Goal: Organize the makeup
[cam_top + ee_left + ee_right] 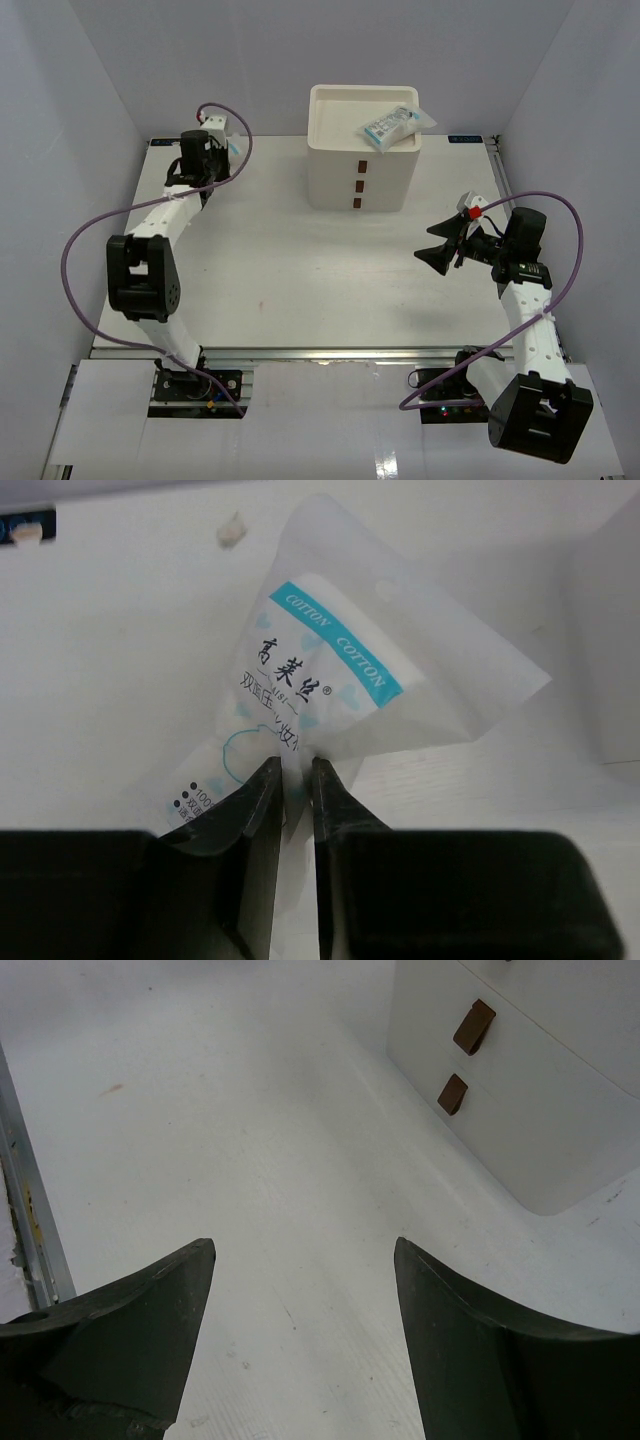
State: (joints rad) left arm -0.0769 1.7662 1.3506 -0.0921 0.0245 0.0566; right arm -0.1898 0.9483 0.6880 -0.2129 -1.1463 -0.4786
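Left end effector [292,770] pinches cotton-pad packet [330,670] at bench [300,280] far corner; right end effector [300,1260] gapes empty; second packet [395,125] already atop drawer box [360,175].

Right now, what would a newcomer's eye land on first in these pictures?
The left gripper, at the far left corner of the table, pinches the edge of a clear cotton packet. At the far middle stands a white drawer box with brown handles, a second packet lying across its open top. The right gripper hangs wide open above the table at the right.
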